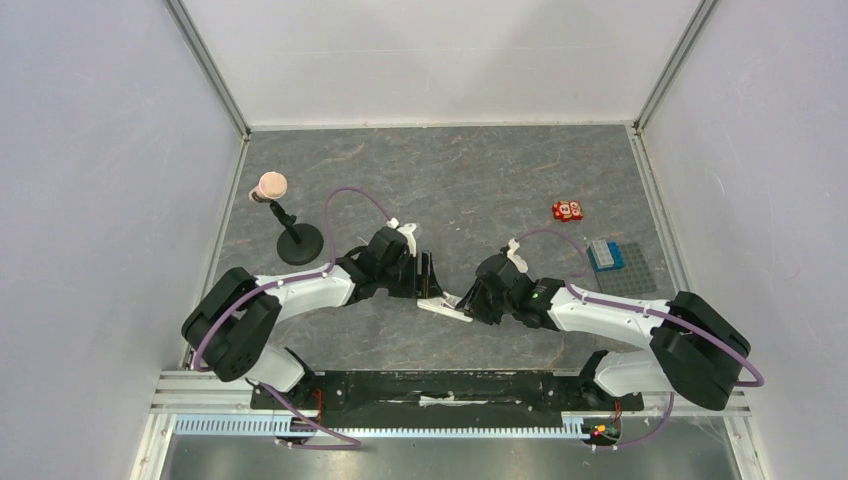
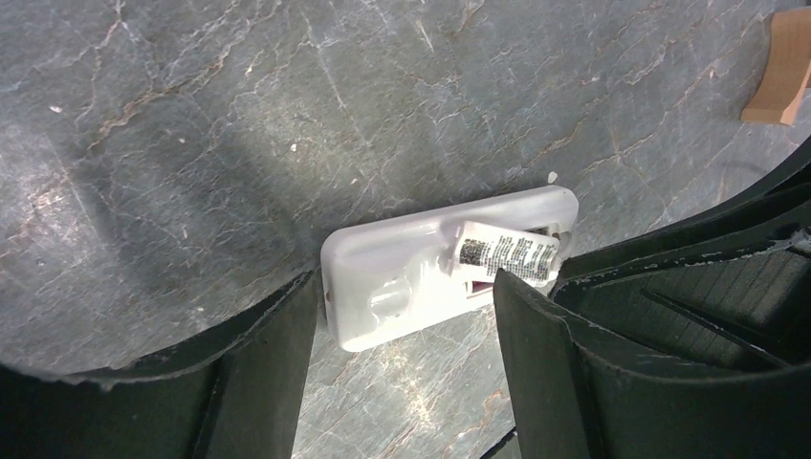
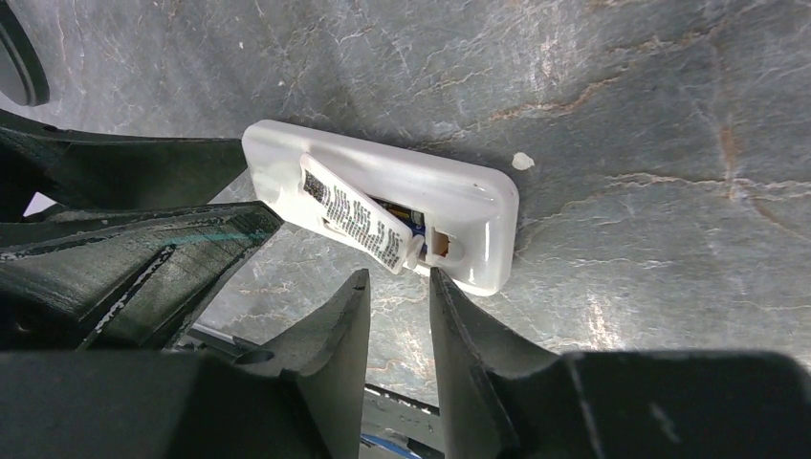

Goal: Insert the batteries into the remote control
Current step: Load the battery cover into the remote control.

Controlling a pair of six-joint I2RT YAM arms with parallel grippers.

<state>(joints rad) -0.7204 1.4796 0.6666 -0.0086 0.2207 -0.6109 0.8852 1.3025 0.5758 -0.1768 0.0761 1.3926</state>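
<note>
Seen from above, the slim white plastic remote control (image 1: 445, 305) lies on the grey stone-patterned table (image 1: 480, 180), toward 6 o'clock of the floor. The left gripper (image 1: 427, 272) stands at its 10 o'clock and the right gripper (image 1: 472, 302) just at its 3 o'clock. A small red block (image 1: 567, 210) and a blue ridged box (image 1: 605, 255) sit well apart, toward 2 and 3 o'clock.

In the left wrist view the remote (image 2: 383, 258) lies back-up. The left gripper (image 2: 402, 373) is spread wide and holds nothing. Its fingers (image 2: 263, 382) flank the remote's near edge at 7 and 5 o'clock; whether either touches it I cannot tell. A white hatch with a printed label (image 2: 507, 253) sits tilted in the bay, not flush.

In the right wrist view the hatch (image 3: 359, 220) is raised at its 4 o'clock end, and a sliver of dark blue battery (image 3: 417, 226) shows beneath it. The right gripper (image 3: 399, 287) is only narrowly parted and empty, at 6 o'clock of the remote (image 3: 459, 191).

The remote looks light, rigid and smooth, so a push from one side would likely make it skate. It is best gripped across its long edges at the solid end, clear of the bay. The thin hatch probably has fragile tabs, so it should be pressed flat rather than pried. The battery is small, round and likely to roll.
</note>
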